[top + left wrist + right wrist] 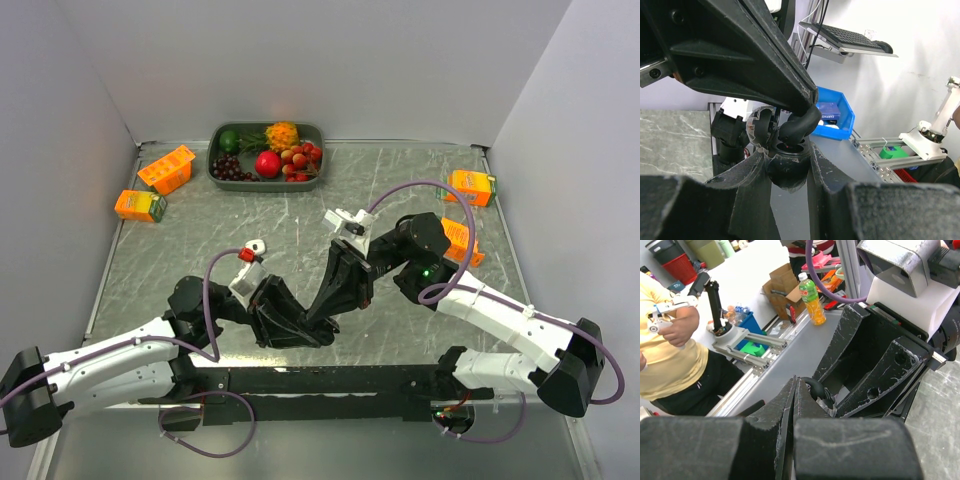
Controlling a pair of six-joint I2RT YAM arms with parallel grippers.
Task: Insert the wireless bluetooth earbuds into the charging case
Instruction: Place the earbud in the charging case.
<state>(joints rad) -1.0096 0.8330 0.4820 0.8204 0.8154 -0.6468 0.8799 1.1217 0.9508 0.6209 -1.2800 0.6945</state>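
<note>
One black earbud [801, 126] sat at 12 o'clock of dark round charging case [785, 172]; left gripper [787, 152] clamped case; right gripper [796, 386] fully closed, tip on earbud.

orange cartons [165, 168] 2 | orange slotted baskets 2 | fruit tray [262, 185] 1 | dark grape bunch [232, 168] 1 | large red round fruit [268, 163] 1 | green round fruit [229, 140] 1 | spiky orange fruit [283, 133] 1 | robot arms [110, 360] 2 | charging case [785, 165] 1 | black earbud [801, 126] 1 in view
</note>
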